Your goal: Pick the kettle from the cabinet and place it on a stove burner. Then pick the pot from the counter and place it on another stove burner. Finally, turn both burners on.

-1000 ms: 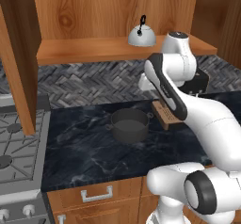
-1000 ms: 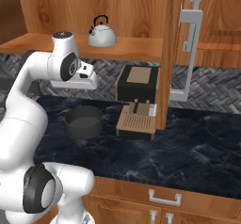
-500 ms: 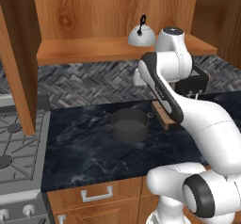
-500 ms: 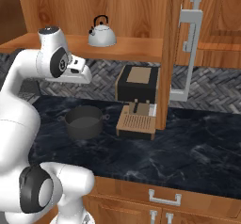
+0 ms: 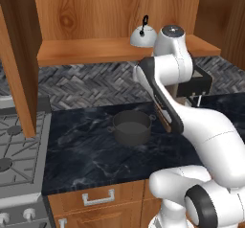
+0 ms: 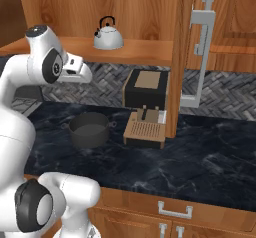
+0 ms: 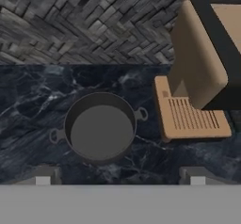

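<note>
Here, from the left base, the kettle (image 5: 142, 36) stands upright on the cabinet (image 5: 95, 50) shelf, handle up for a grasp from the front, with the arm raised just before it. The pot (image 5: 131, 127) waits on the counter (image 5: 86, 150), right of the stove burners (image 5: 5, 164). From the right base, the gripper (image 6: 80, 71) sits below and left of the kettle, apart from it. In the hand view the fingertips (image 7: 41, 177) stand wide, holding nothing, above the pot, likely readied for the kettle.
</note>
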Controlling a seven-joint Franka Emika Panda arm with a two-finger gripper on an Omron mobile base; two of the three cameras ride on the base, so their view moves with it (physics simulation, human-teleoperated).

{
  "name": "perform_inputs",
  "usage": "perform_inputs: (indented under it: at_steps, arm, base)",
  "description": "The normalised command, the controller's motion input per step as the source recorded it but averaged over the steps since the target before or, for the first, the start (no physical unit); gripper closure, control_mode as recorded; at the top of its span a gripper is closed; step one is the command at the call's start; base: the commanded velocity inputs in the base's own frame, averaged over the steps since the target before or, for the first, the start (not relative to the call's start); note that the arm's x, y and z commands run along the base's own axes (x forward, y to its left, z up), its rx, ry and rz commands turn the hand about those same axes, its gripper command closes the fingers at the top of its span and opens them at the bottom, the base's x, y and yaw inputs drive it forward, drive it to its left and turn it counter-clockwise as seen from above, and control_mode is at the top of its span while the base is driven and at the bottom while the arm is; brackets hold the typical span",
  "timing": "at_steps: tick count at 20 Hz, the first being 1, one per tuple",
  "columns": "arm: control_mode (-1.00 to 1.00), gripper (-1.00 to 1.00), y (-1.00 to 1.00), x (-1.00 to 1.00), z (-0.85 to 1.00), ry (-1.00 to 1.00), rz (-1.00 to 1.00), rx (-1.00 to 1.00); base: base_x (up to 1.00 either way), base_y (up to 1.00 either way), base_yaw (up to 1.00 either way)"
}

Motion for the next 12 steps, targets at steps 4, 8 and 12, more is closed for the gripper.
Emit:
perform_inputs:
  at_steps: [4, 8, 12]
  arm:
    - [-1.00, -1.00, 0.00, 0.00, 0.27, -0.11, -0.05, -0.01]
    - [-1.00, -1.00, 0.01, 0.00, 0.28, -0.12, -0.05, -0.02]
    - [-1.00, -1.00, 0.02, 0.00, 0.31, -0.11, -0.05, -0.02]
  base:
    - [0.00, 0.00, 0.00]
    - [0.00, 0.00, 0.00]
    - [0.00, 0.00, 0.00]
